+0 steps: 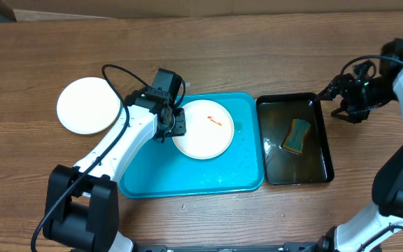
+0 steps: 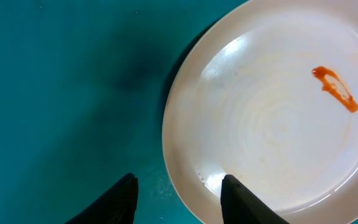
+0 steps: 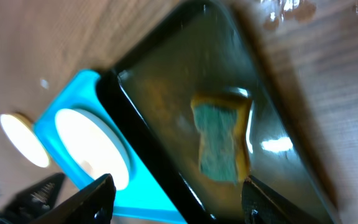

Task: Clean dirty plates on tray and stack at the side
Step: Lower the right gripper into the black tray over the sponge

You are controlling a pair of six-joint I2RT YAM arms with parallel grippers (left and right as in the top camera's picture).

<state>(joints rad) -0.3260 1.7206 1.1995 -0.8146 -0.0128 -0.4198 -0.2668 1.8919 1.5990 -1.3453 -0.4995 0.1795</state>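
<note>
Left gripper (image 2: 178, 182) parted astride smeared plate (image 2: 278, 124) on tray (image 2: 55, 93), sponge (image 1: 298, 136) in tub (image 1: 285, 99), right gripper (image 3: 178, 183) agape

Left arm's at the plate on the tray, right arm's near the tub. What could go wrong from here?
1. The left gripper is open astride the plate rim; closing there might slide the plate across the tray instead of gripping it.
2. The smear is unwiped; stacking now would move a dirty plate.
3. The right gripper is open, not yet at the sponge; it could clip the tub wall or drip water.
</note>
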